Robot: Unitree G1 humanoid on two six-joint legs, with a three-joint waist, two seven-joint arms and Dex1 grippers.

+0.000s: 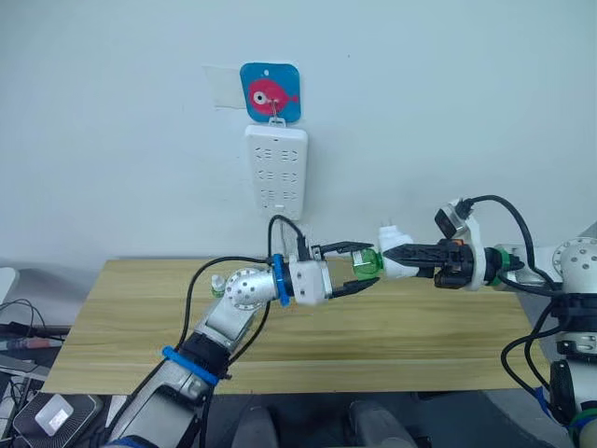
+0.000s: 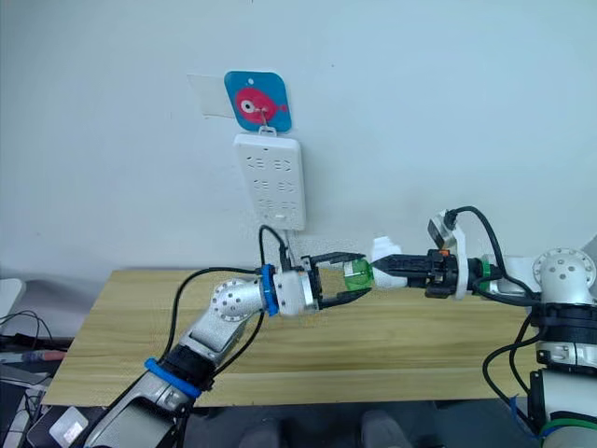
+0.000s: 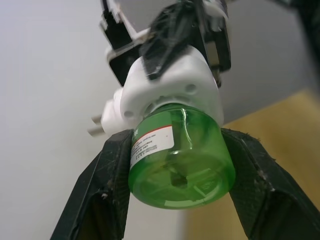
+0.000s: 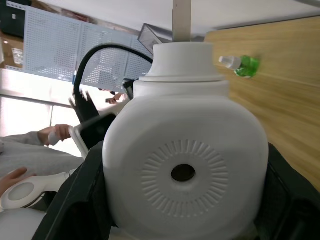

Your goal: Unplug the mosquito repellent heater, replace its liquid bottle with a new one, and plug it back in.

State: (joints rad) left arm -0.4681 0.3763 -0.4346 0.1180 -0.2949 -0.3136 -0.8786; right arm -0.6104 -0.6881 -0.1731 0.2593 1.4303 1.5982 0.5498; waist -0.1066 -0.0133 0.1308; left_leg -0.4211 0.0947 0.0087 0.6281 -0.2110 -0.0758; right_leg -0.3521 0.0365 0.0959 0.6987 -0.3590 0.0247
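My right gripper [image 1: 392,257] is shut on the white mosquito repellent heater [image 1: 396,248], holding it in the air above the wooden table [image 1: 420,327]. Its vent hole faces the right wrist camera [image 4: 183,172], and its prongs [image 3: 97,127] are free of any socket. The green liquid bottle [image 1: 367,264] sticks out of the heater's base toward my left arm. My left gripper [image 1: 370,265] is shut on that bottle, one black finger [image 3: 107,195] pressed against each side. A second green bottle [image 4: 241,64] stands on the table behind my left arm.
A tall white power strip [image 1: 276,168] hangs on the wall under a blue fish tag [image 1: 270,93], above and left of both grippers. A person's hands [image 4: 50,132] appear beyond the table's left end.
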